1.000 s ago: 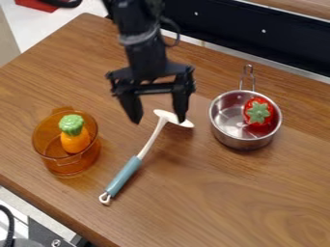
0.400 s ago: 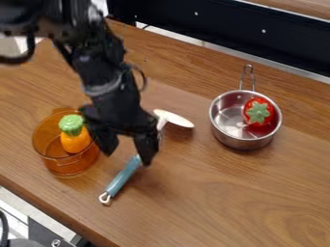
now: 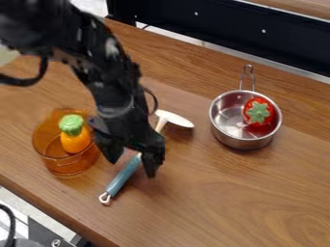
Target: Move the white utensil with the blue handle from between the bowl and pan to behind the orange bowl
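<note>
Gripper [image 3: 132, 169] pointing down over blue handle [image 3: 122, 179]

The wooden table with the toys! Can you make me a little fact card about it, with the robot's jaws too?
Table: brown wood
Gripper: black, over the utensil, jaws apart
Utensil: lying on the table, white head, blue-gray handle
Amber pot: see-through, holds an orange toy with a green top
Metal pan: shiny, holds a red toy with a green top

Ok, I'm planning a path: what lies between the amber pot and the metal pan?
The camera view shows the blue-handled utensil there, and also the open gripper.
</note>
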Controlling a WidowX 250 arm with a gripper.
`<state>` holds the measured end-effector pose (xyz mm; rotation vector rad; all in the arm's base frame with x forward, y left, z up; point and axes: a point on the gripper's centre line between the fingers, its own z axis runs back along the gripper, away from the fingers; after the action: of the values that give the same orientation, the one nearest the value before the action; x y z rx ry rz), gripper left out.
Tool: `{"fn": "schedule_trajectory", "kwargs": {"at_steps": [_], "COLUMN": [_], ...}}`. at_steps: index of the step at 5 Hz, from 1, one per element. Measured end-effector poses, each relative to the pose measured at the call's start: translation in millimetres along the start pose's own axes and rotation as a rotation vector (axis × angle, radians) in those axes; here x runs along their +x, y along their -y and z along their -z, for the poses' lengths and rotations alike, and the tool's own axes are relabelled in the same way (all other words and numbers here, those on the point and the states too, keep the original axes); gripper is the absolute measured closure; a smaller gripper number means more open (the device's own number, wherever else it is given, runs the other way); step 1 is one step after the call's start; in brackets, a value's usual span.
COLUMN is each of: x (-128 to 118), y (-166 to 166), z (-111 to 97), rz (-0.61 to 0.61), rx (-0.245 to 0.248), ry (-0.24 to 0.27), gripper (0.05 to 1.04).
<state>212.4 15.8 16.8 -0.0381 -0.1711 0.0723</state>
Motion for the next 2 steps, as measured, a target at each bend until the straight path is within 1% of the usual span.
{"fn": "schedule_trajectory", "kwargs": {"at_steps": [1, 2], "x": [1.1, -4.5], "y": [0.7, 2.1], "z": [7.2, 15.9], "rz": [-0.021, -0.018], "rx": [0.031, 0.045], "ry": [-0.002, -0.060], "gripper": [0.087, 0.112]}}
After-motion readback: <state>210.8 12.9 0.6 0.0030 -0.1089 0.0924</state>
